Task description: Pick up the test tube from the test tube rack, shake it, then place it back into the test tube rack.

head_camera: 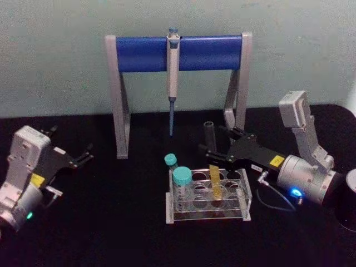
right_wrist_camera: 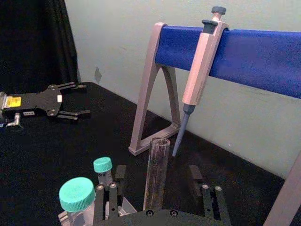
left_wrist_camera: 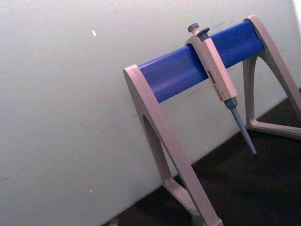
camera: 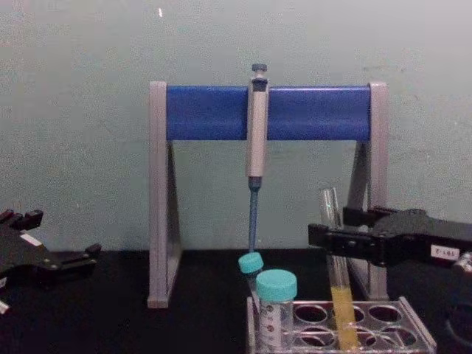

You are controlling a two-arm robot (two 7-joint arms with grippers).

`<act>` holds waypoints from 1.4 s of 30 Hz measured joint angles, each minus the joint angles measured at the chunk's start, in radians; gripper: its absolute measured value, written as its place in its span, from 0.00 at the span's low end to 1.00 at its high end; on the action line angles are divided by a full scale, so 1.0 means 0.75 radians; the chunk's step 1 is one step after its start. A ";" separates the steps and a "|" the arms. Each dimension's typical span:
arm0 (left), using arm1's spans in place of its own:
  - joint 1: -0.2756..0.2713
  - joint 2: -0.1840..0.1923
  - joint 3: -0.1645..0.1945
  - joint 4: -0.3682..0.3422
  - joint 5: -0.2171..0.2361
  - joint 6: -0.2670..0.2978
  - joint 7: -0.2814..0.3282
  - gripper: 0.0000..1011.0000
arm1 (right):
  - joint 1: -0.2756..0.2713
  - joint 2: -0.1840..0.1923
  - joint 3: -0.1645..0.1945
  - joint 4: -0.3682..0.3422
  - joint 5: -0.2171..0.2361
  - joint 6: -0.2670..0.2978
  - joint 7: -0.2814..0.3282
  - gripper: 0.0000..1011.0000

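Tube (camera: 341, 310) was seated upright in rack (head_camera: 207, 217), long axis vertical, top well above the plate. Right gripper (right_wrist_camera: 157, 172), the nearer one, was placed around its upper part. Jaws were spread wide, with the tube centred between them and a gap each side, so nothing was gripped. Left gripper (head_camera: 86, 156) was parked far left, fingers apart, empty.

Black table (head_camera: 100, 222): test tube rack (head_camera: 207, 214), pipette stand (head_camera: 139, 53).
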State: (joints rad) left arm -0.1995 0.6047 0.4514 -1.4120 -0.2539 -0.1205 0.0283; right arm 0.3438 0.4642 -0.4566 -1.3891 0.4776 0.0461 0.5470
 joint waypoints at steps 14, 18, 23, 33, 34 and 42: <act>0.000 0.000 0.000 0.000 0.000 0.000 0.000 0.99 | 0.000 0.000 0.000 -0.001 0.000 -0.002 0.000 0.42; 0.000 0.000 0.000 0.000 0.000 0.000 0.000 0.99 | 0.000 0.000 0.000 -0.001 0.000 -0.002 0.000 0.30; 0.000 0.000 0.000 0.000 0.000 0.000 0.000 0.99 | 0.000 0.000 0.000 -0.001 0.001 -0.002 0.000 0.23; 0.000 0.000 0.000 0.000 0.000 0.000 0.000 0.99 | 0.000 0.001 0.000 -0.001 0.001 -0.002 0.000 0.23; 0.000 0.000 0.000 0.000 0.000 0.000 0.000 0.99 | 0.000 0.000 0.000 -0.001 0.001 -0.002 0.000 0.23; 0.000 0.000 0.000 0.000 0.000 0.000 0.000 0.99 | 0.000 0.001 0.000 -0.001 0.001 -0.002 0.000 0.23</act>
State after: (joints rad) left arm -0.1995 0.6047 0.4514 -1.4120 -0.2539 -0.1205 0.0283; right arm 0.3438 0.4646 -0.4566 -1.3900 0.4781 0.0449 0.5470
